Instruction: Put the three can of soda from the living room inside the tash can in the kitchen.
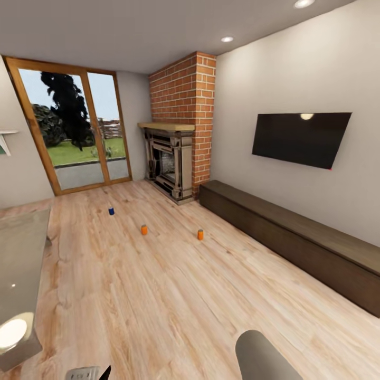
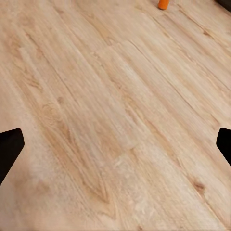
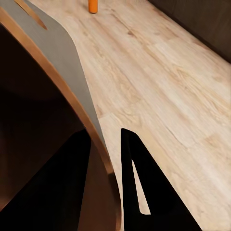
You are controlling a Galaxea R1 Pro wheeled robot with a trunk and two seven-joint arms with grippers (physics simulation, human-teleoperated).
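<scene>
Cans: three stand on the floor ahead of you, well apart from each other. The blue can is at 11 o'clock, one orange can at 12, and the other orange can at 1, towards the fireplace.
Axis: each can stands upright, long axis vertical and grey top up. A side grasp looks the natural choice.
Bin: it is at 1 o'clock, close to your body. The bin is carried with its mouth open, probably so you can drop cans in here instead of hauling each one to the kitchen.
Right claw: the right claw is clenched on the bin's rim, one finger inside and one outside.
Left claw: the left claw is released and spread wide over bare floor, so it is free for picking.
Stage: you are approaching and no can is taken yet.
</scene>
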